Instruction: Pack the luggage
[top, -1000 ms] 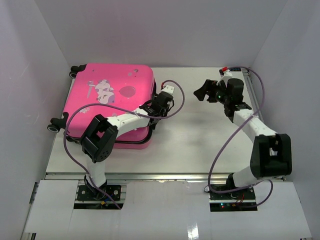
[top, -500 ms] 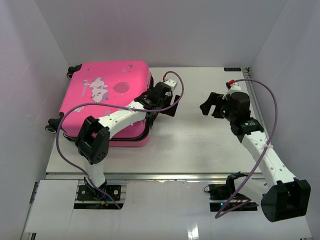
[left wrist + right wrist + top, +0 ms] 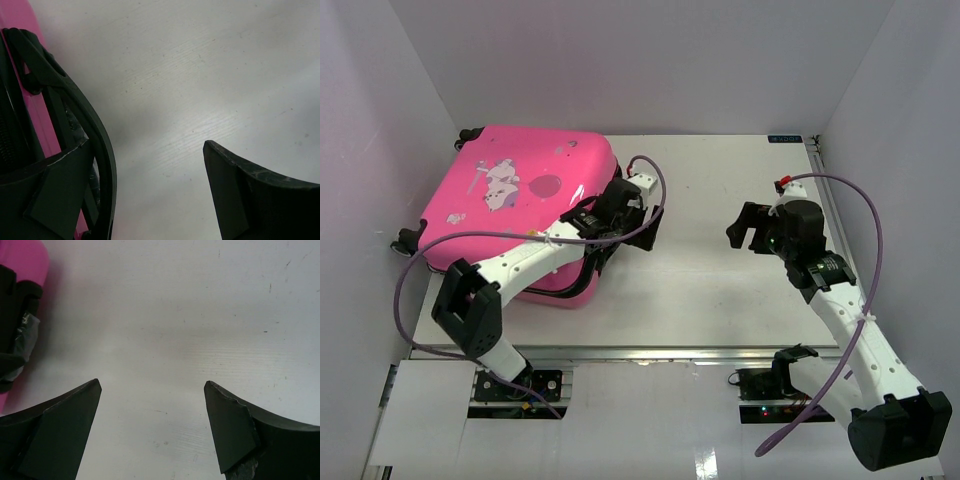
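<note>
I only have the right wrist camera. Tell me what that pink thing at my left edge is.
Observer: It's the luggage, lying flat at the table's far left, printed side up.
Operator: Place the left arm for me.
Observer: The left gripper sits at the luggage's right edge, on the side facing you.
Operator: Give me its jaw state.
Observer: Open wide; the left wrist view shows the luggage's black handle and bare table between the jaws.
Operator: Report my own clearance from the case.
Observer: From above, the right gripper hangs open over bare table, well apart from the luggage.
</note>
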You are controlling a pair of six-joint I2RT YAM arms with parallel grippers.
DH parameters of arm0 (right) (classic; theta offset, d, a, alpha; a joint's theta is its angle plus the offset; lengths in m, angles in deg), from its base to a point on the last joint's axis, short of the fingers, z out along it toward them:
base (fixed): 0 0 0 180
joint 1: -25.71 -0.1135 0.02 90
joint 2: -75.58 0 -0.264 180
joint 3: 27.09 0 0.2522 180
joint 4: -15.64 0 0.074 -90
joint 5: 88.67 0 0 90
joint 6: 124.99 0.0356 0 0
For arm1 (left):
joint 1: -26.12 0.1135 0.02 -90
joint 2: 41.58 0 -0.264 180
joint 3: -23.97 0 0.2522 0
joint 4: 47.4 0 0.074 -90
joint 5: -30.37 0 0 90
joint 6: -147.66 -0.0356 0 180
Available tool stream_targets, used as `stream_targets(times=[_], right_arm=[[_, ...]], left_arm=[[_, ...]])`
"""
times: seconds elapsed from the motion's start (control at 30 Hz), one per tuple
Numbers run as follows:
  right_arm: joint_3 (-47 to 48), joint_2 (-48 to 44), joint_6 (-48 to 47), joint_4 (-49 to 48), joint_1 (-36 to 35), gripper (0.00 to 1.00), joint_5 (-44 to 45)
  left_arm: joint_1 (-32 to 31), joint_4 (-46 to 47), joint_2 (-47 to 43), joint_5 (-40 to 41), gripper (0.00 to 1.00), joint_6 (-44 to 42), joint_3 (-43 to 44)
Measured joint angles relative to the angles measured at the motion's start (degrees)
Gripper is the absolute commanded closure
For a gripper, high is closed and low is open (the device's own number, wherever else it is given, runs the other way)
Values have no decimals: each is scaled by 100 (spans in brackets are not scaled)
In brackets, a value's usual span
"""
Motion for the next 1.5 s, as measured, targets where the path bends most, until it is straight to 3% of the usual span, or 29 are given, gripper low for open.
stream_targets(times=[0.2,0.43,0.6,0.77,1.1,1.33,1.5], right_arm=[[-117,-227,-11,14,-13,10,-43],[-172,-682,-24,-24,-26,10,-56],[-254,-676,-43,-14,-31,10,-111],[-325,-767,-53,-19,-31,10,-97],[-328,-650,-142,-58,-31,10,-209],[-402,-642,-165,-69,-31,10,-284],[-402,-609,-172,-76,-31,10,-318]], left_arm=[[84,451,1391,81,2,-142,555],[304,452,2191,96,2,-140,1565],[431,-189,3002,237,2,3,2863],[363,-952,3789,1127,2,94,4101],[101,-1243,3826,2277,2,252,4205],[-82,-1542,3860,3212,2,-13,5504],[-1,-1752,3724,3485,2,98,5487]])
